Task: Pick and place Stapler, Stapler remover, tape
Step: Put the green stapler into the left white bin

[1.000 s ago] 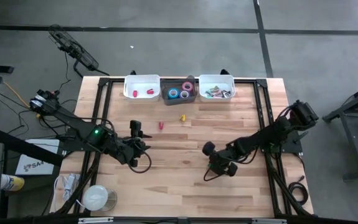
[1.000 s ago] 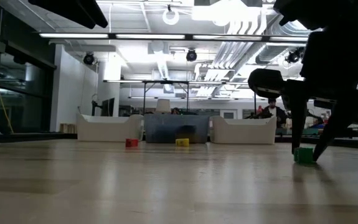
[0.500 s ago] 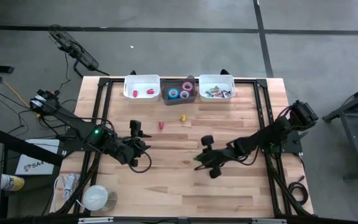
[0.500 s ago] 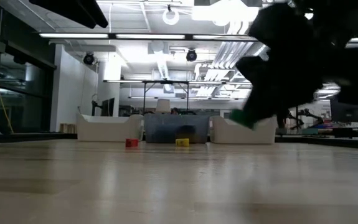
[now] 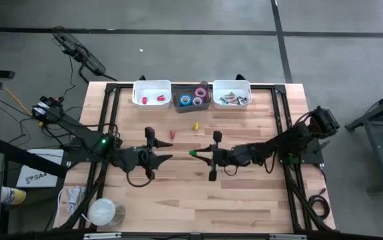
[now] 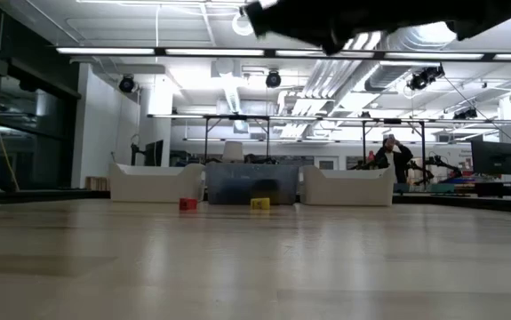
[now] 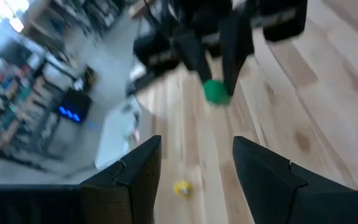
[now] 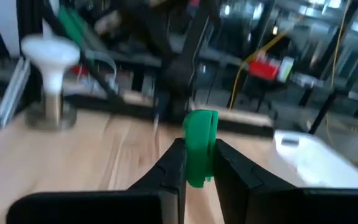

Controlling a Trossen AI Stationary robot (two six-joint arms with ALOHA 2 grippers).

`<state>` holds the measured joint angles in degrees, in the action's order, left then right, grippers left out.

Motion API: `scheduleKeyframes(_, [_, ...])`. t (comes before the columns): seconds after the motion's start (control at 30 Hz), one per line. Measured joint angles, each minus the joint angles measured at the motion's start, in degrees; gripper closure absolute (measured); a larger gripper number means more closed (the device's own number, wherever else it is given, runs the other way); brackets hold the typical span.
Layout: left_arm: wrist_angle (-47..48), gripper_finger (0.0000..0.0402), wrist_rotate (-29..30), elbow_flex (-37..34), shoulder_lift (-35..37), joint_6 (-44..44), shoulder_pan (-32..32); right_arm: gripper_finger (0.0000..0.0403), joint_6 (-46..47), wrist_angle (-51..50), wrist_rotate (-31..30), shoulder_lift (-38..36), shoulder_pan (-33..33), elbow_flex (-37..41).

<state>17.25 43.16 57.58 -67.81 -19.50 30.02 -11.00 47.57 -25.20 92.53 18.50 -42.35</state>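
Observation:
My right gripper point(image 5: 196, 153) hangs over the middle of the table, shut on a small green piece point(image 8: 198, 146), which also shows in the left wrist view point(image 7: 215, 91). My left gripper point(image 5: 166, 158) stands open a little to its left, pointing at it, with nothing between its fingers point(image 7: 194, 171). A small red piece point(image 5: 172, 135) and a yellow piece point(image 5: 195, 125) lie on the table farther back. Several rolls of tape point(image 5: 191, 100) lie in the dark middle bin point(image 5: 206, 105). Whether these small pieces are the stapler or the stapler remover, I cannot tell. My right gripper pinches the green piece's two flat sides point(image 8: 197, 165) between its two fingers. The fingers lie about level and point toward the table's left. The piece stands on edge between them, sticks out past the fingertips, and is lifted clear of the table.
Three bins stand in a row at the far edge: a white one point(image 5: 138, 93) with red things, the dark middle one, and a white one point(image 5: 247, 89) with several mixed things. A black frame borders the table. A white cup-like thing point(image 5: 102, 212) sits on the table by the near left corner.
My right gripper has risen from the table with the green piece, tipped from pointing down to about level, rolled, and gone toward the table's left. The piece, then on the table, now hangs clear. My left gripper has tipped up and turned toward the right gripper.

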Motion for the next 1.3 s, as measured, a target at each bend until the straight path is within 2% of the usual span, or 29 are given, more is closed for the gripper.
scheduleKeyframes(0.3, [-15.6,0.0208,0.05,0.0,-4.45,-13.52,-0.05,0.0352,-5.09,12.21,8.16,-0.04,-2.02,-0.02])
scheduleKeyframes(0.4, [-20.22,0.0208,-0.33,0.0,-6.31,-14.76,-0.61,0.0351,-7.71,13.8,10.19,-0.04,-2.01,-0.02])
scheduleKeyframes(0.57, [-27.71,0.0208,-2.69,0.0,-8.98,-11.95,-3.25,0.0351,-13.46,13.98,12.79,-0.07,-2.01,-0.02])
scheduleKeyframes(0.67, [-29.44,0.0208,-5.29,0.0,-9.77,-11.7,-4.86,0.0351,-14.85,14.08,14.39,-0.08,-2.01,0.09])
scheduleKeyframes(0.87, [-31.08,0.0208,-10.97,0.0,-10.21,-9.71,-6.78,0.0351,-17.15,14.14,12.08,-0.15,-1.95,0.11])
scheduleKeyframes(1.3, [-30.38,0.0208,-10.92,0.04,-10.25,-8.72,-6.78,0.0351,-18.96,14.8,10.29,-0.11,-1.95,0.11])
